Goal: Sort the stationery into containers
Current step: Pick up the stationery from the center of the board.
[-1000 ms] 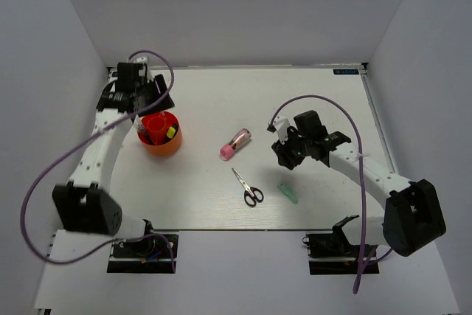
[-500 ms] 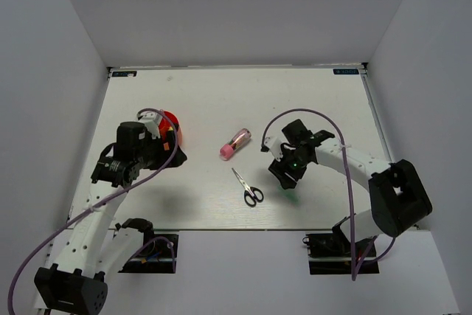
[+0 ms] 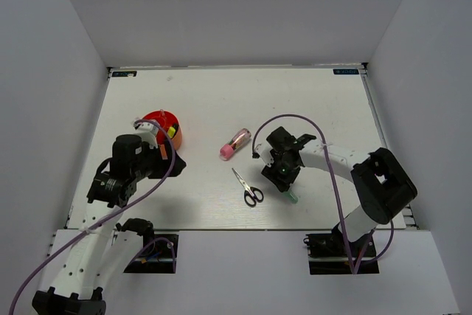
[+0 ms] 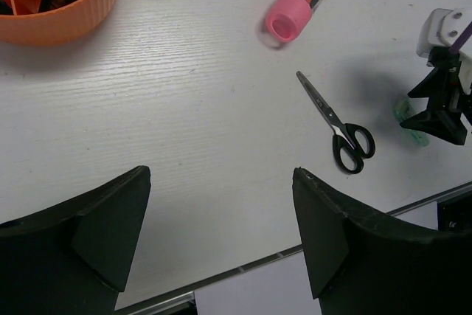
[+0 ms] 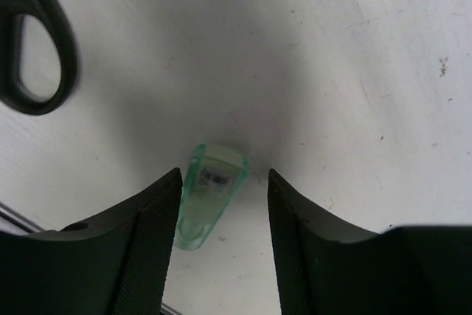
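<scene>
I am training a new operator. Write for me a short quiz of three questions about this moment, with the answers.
1. True or false: the left gripper is shut on a marker.
2. What lies on the table between the open fingers of the right gripper? A) an eraser B) the pale-green piece C) a ruler
3. Fill in: ___ stationery items lie on the table outside the red-orange pot.
Key: 1 false, it is open and empty. 2 B. 3 three: pink tube, scissors, pale-green piece.
</scene>
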### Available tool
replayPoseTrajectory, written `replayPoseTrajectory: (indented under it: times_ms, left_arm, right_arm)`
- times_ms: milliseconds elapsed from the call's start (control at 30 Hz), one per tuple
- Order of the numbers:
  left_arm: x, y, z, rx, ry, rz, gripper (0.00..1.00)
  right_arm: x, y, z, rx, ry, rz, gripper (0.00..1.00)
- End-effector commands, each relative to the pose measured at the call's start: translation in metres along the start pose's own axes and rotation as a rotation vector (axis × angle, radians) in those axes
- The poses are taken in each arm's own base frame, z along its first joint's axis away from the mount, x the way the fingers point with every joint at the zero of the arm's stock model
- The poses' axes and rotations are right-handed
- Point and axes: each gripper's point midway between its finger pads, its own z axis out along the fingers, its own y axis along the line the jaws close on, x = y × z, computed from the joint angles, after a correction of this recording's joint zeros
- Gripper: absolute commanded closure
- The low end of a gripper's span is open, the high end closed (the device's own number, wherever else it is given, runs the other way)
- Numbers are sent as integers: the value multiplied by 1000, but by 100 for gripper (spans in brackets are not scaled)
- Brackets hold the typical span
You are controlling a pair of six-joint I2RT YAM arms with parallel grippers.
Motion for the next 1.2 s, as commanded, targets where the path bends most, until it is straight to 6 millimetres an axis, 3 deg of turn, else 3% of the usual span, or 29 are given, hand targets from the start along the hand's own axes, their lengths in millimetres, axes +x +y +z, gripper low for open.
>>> replayPoseTrajectory:
  times_ms: [0,33,200,367,433,667,833,967,1000,1067,1100,1167]
  left_arm:
    - [-4,0,-1,-6,-31,1,12]
    - [-5,0,-3,-6,-39,3,12]
    - [-9,-1,-9,-8,-57,1,12]
    - [-12,-3,-16,-6,-76,7,12]
    - [-14,-3,-19,-10,-84,11,12]
    - [-15,-4,-26,-13,-88,16,12]
    - [-16,-6,-29,-8,-96,15,12]
    - [-21,-8,-34,-4,-107,17,12]
    - [-25,-11,-38,-1,-117,20,12]
    - [-34,-14,-44,4,-142,26,12]
    - [-32,-14,-46,2,-135,26,12]
    - [-39,-17,-52,2,-154,35,12]
  right_arm:
    - [-3,-9,6,85,17,28,47]
    - [1,-17,5,135,36,31,47]
    - [20,-9,18,138,103,29,52]
    - [38,3,28,88,172,49,66]
    - [39,9,29,48,185,64,67]
    - [34,17,25,-3,185,45,87]
    - [1,15,8,-20,95,-15,98]
    - [-45,8,-20,-10,-15,-90,100]
    - [-69,3,-36,6,-70,-106,100]
    - [-82,1,-42,-1,-83,-146,100]
    - [-105,-2,-59,14,-135,-172,100]
    - [-119,-2,-59,-6,-150,-191,100]
